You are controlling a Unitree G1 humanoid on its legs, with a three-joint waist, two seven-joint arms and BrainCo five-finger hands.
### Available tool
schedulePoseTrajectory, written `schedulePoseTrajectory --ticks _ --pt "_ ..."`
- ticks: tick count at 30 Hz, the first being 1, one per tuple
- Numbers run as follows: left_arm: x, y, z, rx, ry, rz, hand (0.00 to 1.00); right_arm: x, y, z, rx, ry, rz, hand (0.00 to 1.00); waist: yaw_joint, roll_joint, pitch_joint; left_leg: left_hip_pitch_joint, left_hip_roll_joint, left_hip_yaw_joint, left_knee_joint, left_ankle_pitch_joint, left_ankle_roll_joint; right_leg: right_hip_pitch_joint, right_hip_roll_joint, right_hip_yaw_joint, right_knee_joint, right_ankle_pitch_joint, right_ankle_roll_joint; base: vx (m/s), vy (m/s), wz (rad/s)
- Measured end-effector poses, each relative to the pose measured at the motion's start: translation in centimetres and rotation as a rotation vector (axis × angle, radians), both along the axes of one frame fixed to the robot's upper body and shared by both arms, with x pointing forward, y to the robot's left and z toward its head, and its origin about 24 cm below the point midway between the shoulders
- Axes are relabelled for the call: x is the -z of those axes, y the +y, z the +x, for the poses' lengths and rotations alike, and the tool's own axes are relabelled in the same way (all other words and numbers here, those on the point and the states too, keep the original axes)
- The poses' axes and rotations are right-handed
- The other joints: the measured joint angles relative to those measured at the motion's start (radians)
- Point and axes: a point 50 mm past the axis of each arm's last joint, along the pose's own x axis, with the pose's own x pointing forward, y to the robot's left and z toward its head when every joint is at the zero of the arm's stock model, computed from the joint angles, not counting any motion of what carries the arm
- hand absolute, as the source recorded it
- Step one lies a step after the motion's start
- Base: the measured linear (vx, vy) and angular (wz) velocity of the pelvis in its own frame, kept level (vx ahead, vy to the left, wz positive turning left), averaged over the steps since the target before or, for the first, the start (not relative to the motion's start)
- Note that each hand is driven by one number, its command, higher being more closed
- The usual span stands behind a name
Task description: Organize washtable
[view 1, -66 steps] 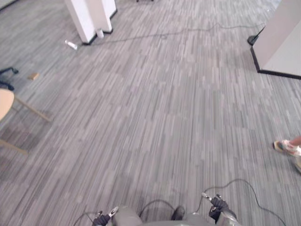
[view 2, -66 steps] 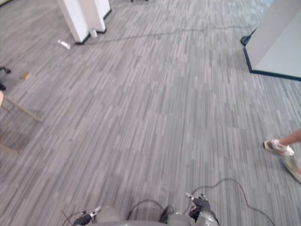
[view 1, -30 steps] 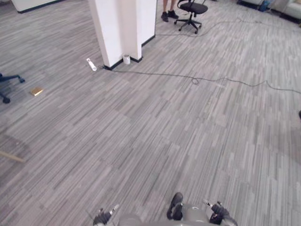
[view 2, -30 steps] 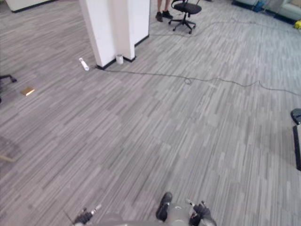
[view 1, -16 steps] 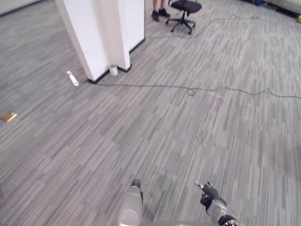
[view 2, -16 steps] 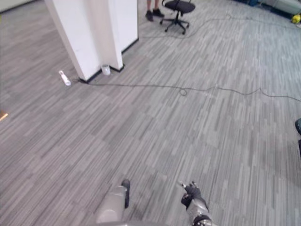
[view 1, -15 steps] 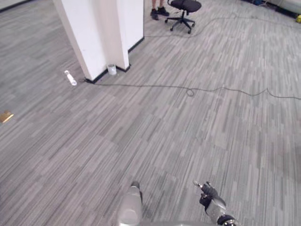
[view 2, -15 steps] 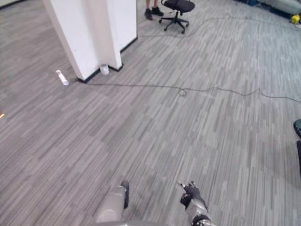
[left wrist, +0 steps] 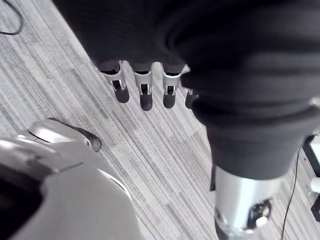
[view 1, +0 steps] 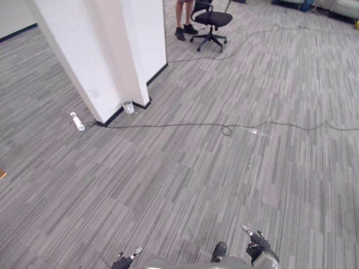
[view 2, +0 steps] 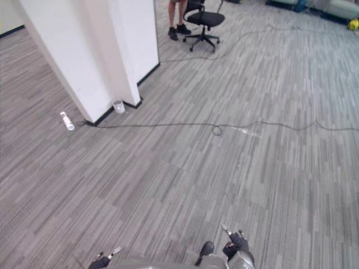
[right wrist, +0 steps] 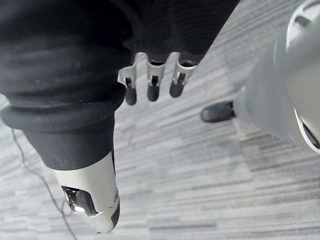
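Over striped grey carpet (view 1: 196, 179), left hand (left wrist: 169, 92) and right hand (right wrist: 152, 85) hang, silver dark-tipped fingers (left wrist: 145, 100) straight, holding nothing

A white pillar (view 1: 106, 50) with black skirting rises from grey striped carpet (view 1: 185, 185), far ahead of the fingers (view 1: 136, 252) of the left hand (view 1: 120, 261). At its foot a small pale cup (view 1: 128, 106) stands just beside the corner, while a white cylinder (view 1: 77, 121) lies on the carpet near the other corner. A thin black cable (view 1: 168, 125) runs from the pillar across the floor, well ahead of the fingers (view 1: 245, 228) of the right hand (view 1: 259, 245), with a small loop midway. Farther beyond those fingers, a black swivel chair (view 1: 212, 21) stands on castors, with a person's legs (view 1: 184, 19) in dark shoes just beside it.
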Motion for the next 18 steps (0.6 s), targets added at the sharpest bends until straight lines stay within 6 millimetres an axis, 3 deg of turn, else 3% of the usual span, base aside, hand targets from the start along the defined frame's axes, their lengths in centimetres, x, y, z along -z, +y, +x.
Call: schedulePoseTrajectory --ticks 2,5,7,8,10,12,13,14,18 --pt "0.1 -0.2 0.0 0.005 0.007 -0.007 0.00 0.0 -0.3 -0.4 0.026 0.004 -0.001 0.00 -0.011 0.003 -0.003 0.038 0.016 0.044 0.005 0.000 -0.005 0.033 0.034 0.033 -0.034 0.000 0.000 0.18 -0.090 -0.52" --pt "0.2 0.0 -0.2 0.008 0.014 -0.001 0.00 0.2 -0.5 -1.1 0.055 0.015 -0.001 0.00 -0.011 -0.020 -0.018 0.021 0.022 0.083 0.118 -0.004 -0.012 0.040 0.054 0.125 -0.060 -0.003 -0.004 0.09 -0.068 -0.80" --pt "0.1 0.5 0.0 0.013 0.017 0.010 0.00 0.3 -0.8 -2.1 0.069 0.039 -0.009 0.00 -0.014 -0.037 -0.022 -0.036 0.001 0.016 0.231 -0.005 -0.009 0.043 0.042 0.175 -0.075 -0.024 -0.005 0.07 -0.039 -0.55" --pt "0.1 0.5 0.3 0.020 0.017 0.010 0.00 0.5 -1.0 -2.8 0.076 0.059 -0.013 0.00 -0.013 -0.041 -0.018 -0.060 -0.024 -0.072 0.247 -0.070 -0.001 0.042 0.037 0.202 -0.078 -0.030 -0.009 -0.01 0.087 -0.52" --pt "0.2 0.2 0.4 0.038 0.026 0.005 0.00 0.7 -1.5 -4.4 0.124 0.095 -0.020 0.00 -0.016 -0.024 -0.016 -0.077 -0.050 -0.137 0.162 -0.101 0.016 0.039 0.037 0.238 -0.079 -0.024 0.003 -0.05 0.138 -0.64" --pt "0.4 0.0 -0.2 0.085 0.056 0.008 0.00 0.9 -1.3 -5.5 0.147 0.125 -0.009 0.00 -0.018 -0.002 -0.034 -0.052 -0.053 -0.067 0.093 -0.090 0.034 0.021 0.048 0.318 -0.085 -0.011 0.038 -0.08 0.175 -1.09" --pt "0.4 0.2 -0.4 0.095 0.072 0.013 0.00 1.0 -0.9 -5.9 0.148 0.133 0.003 0.00 -0.027 -0.011 -0.040 -0.044 -0.057 -0.039 0.085 -0.092 0.038 0.016 0.043 0.334 -0.085 -0.009 0.042 -0.01 0.077 -0.74" --pt "0.8 -0.6 -0.3 0.275 0.119 -0.005 0.00 1.7 -0.3 -8.7 0.095 0.259 0.048 0.00 -0.095 0.019 -0.058 0.074 -0.095 -0.045 -0.030 -0.073 0.042 -0.010 0.055 0.364 -0.085 0.018 0.058 -0.02 0.007 -0.19" --pt "0.8 -0.6 -0.2 0.275 0.117 -0.004 0.00 1.6 -0.3 -8.5 0.103 0.253 0.050 0.00 -0.096 0.020 -0.051 0.068 -0.093 -0.056 -0.034 -0.072 0.042 -0.012 0.049 0.345 -0.085 0.012 0.058 -0.05 -0.031 0.07"
